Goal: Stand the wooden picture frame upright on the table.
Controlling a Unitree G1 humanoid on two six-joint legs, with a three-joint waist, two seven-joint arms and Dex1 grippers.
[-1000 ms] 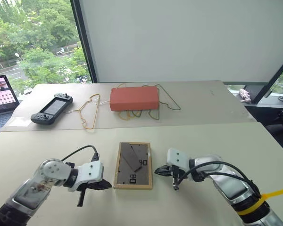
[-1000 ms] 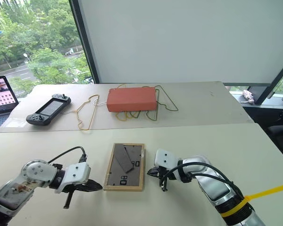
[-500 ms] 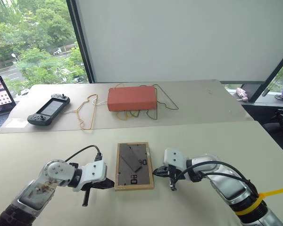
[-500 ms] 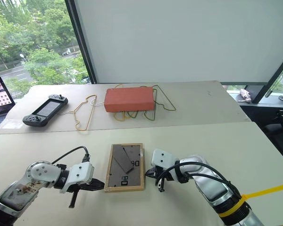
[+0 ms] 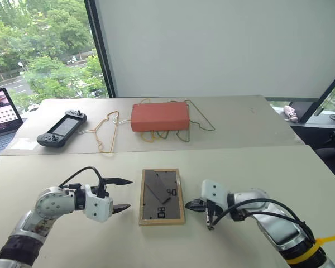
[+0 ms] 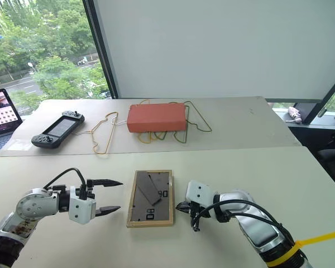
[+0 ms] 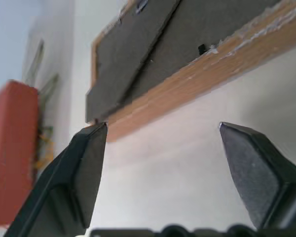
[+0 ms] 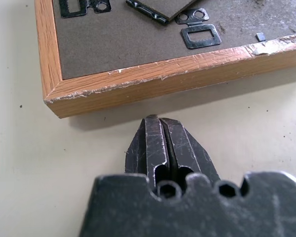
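Two robot pincers flank a picture frame lying face down on a beige worktop.

The left pincer (image 5: 120, 195) is spread wide, holding nothing, its tips aimed at the frame's left edge from just beside it, probably lined up to grip that side. The right pincer (image 5: 192, 204) is pressed together and empty, its tip just short of the right edge near the frame's near corner, likely set to brace or pry there. The picture frame (image 5: 162, 196) lies flat, grey back and fold-out stand upward, near the worktop's (image 5: 279, 167) near middle. Bare surface surrounds it on all sides, leaving room to tip it upright. Well beyond it lie a red box (image 5: 159, 116), wire hangers (image 5: 108, 133) and a game controller (image 5: 61, 128).
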